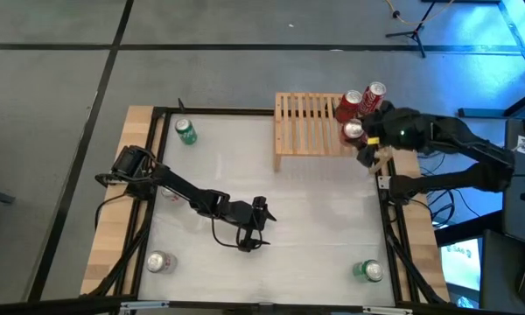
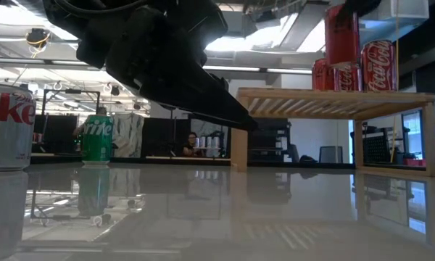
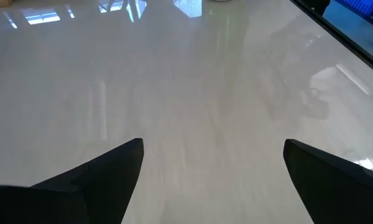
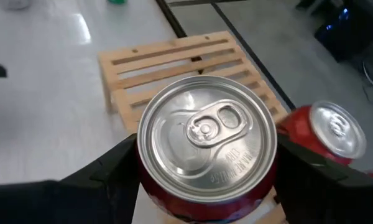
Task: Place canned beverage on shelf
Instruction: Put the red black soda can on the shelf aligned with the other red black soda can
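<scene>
So our right gripper (image 4: 206,171) is clamped on a red can (image 4: 206,146), one finger on each side of it, about as wide as the can itself. In the low view that can (image 2: 342,32) hangs clear above the shelf (image 2: 333,98), so we reckon we're mid-placement: carried over, not set down yet. Three more red cans (image 1: 361,100) already stand on the slats at the shelf's 3 o'clock end in the high view, just beside ours. Next move probably needs a straight lowering onto the slats without bumping those neighbours, then letting go.

Our left gripper (image 1: 248,237) waits spread wide and empty over the table (image 1: 315,210), near 6 o'clock. Further out: a green can (image 1: 185,131) at 10 o'clock, a silver can (image 1: 160,261) at 7, another green one (image 1: 368,270) at 5.
</scene>
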Available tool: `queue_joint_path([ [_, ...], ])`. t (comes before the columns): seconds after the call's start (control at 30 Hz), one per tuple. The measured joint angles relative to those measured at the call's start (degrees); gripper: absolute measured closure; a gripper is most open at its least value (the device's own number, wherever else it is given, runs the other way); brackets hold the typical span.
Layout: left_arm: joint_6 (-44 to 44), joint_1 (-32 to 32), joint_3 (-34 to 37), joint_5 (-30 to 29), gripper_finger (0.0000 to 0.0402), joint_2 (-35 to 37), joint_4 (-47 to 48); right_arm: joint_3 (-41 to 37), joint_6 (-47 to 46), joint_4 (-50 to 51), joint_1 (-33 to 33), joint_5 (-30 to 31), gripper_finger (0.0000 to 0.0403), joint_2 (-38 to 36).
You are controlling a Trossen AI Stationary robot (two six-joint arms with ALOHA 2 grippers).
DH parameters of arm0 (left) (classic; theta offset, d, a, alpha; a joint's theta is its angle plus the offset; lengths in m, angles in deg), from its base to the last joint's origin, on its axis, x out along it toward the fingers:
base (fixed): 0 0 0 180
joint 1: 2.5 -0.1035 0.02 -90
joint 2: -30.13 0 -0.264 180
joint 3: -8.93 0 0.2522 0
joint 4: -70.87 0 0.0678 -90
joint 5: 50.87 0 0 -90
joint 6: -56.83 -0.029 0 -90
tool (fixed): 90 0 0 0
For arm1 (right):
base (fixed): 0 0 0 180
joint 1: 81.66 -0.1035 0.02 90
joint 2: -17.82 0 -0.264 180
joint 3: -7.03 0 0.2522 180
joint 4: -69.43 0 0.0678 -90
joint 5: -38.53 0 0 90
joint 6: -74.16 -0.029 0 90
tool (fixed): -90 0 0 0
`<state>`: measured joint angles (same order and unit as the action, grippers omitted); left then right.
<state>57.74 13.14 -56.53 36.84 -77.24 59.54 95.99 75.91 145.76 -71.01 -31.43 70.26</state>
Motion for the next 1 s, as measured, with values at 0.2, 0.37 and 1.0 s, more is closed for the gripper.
queue_joint_path([
  [0.2,-0.02,0.0,0.0,0.01,0.0024,0.0,-0.01,-0.39,3.13,-0.61,9.79,-7.29,0.0121,-0.05],
  [0.37,-0.02,-0.01,0.0,0.01,0.0024,0.0,0.01,-3.63,4.4,-2.81,16.27,-12.02,0.0121,-0.74],
  [1.0,-0.04,-0.02,0.0,0.01,0.0024,0.0,0.01,-12.32,7.78,-9.85,28.54,-27.26,0.0121,-1.41],
])
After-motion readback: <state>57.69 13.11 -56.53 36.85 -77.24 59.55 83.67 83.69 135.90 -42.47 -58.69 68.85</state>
